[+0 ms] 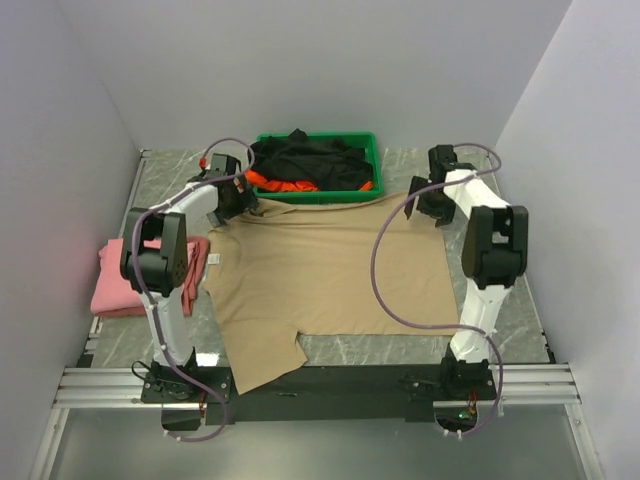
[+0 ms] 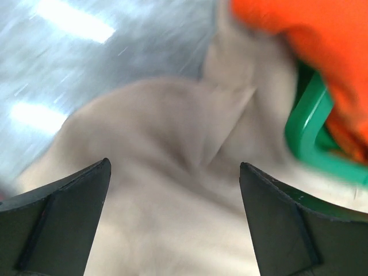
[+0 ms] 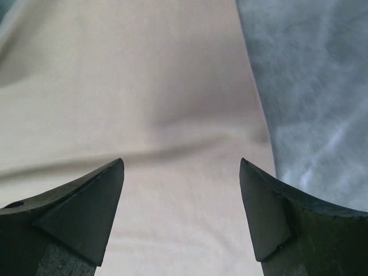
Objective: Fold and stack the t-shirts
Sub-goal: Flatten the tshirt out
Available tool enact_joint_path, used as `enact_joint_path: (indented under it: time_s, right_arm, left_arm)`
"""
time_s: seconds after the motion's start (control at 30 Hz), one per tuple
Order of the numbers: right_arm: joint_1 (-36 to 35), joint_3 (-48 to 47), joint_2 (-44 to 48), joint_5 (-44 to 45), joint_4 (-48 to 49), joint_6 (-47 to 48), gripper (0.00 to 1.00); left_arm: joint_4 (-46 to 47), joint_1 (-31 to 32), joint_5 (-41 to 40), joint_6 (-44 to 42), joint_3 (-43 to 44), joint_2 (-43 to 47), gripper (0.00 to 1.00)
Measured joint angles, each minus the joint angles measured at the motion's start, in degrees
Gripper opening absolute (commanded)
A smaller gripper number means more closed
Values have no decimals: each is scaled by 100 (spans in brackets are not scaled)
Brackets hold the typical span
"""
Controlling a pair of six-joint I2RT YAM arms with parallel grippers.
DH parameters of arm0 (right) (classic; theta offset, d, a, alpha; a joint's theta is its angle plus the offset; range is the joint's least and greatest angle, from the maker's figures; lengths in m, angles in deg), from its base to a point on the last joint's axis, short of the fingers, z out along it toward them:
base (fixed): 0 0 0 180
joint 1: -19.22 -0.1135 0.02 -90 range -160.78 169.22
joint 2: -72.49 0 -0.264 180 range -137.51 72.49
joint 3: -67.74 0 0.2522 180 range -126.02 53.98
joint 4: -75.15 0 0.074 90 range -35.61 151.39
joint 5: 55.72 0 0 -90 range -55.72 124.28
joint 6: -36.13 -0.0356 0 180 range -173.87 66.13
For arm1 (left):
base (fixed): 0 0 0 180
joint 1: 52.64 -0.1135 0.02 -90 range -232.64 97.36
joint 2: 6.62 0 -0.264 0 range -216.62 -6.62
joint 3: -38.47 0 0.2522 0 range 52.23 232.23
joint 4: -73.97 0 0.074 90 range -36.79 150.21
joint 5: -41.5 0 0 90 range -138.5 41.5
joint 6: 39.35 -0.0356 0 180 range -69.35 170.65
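Both left pincer (image 2: 173,164) and right pincer (image 3: 181,162) gape over tan t-shirt (image 1: 320,270).

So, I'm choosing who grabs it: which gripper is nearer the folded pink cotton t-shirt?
Left. The left gripper hovers just past the pink t-shirt, over the spread tan t-shirt; the right gripper is across it.

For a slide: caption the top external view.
Left gripper and right gripper open over flat beige shirt; pink shirt at left; black shirt and orange shirt in green tray.

Our left arm (image 1: 160,255) and right arm (image 1: 492,250) reach toward the far edge of the desk (image 1: 530,320); our left gripper (image 2: 173,165) and right gripper (image 3: 181,162) hold jaws wide apart.
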State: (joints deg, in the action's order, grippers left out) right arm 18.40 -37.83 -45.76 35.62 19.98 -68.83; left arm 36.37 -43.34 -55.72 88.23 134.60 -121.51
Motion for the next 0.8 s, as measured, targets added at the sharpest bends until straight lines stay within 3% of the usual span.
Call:
enact_joint_path:
  time_s: [0.13,0.33,0.57,0.8]
  right_arm:
    - [-2,905,1419,17,365,-175,87]
    - [-11,2944,4221,-59,1235,-774,89]
    - [-11,4763,5696,-214,1429,-1325,90]
    - [-9,5016,6389,9,1349,-1469,91]
  left_arm:
    - [-542,17,-315,328,-249,809,99]
    - [-901,579,-719,1058,-1491,3086,99]
    - [-1775,2583,-697,1937,-3383,4822,99]
    - [-2953,4739,-208,3091,-4299,6006,90]
